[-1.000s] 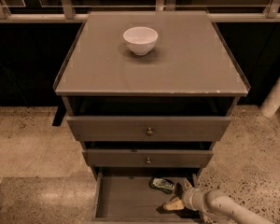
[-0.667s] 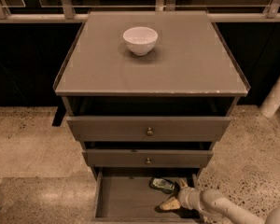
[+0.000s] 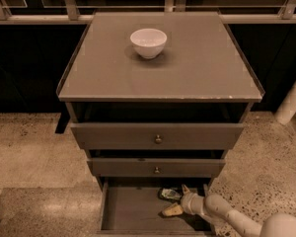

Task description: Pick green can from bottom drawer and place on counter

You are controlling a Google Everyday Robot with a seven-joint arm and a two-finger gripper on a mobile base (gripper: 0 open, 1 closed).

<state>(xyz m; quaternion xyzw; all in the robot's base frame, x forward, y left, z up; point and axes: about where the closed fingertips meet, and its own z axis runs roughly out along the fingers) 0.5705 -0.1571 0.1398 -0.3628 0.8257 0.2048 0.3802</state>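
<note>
Cream-white arm [image 3: 232, 218] comes in from the lower right corner, and my gripper [image 3: 174, 200] is down inside the bottom drawer [image 3: 130, 211], at the right side of its floor near the back edge. Fingers are spread wide: one tip points up toward the back, and the yellowish one [image 3: 170, 211] lies lower, toward the front. Nothing is clamped.

Green can [image 3: 168, 194] lies on the drawer floor at the mouth of that gap, close to the back edge. Can't tell if either finger touches it.

The drawer is pulled fully out, a shallow tray with a flat floor, and the left half is bare. Above it the middle drawer [image 3: 138, 168] and top drawer [image 3: 118, 136] are each pulled out a little, each with a small round knob at the centre.

Counter [image 3: 187, 68] is a flat grey top with a thin raised rim and small chips along the front edge. White bowl [image 3: 148, 42] stands upright on it, near the back edge and about centred.

Room: speckled terrazzo floor [image 3: 29, 147], pale rail [image 3: 39, 19] behind the cabinet with dark glass above, white post [image 3: 292, 102] at the right.
</note>
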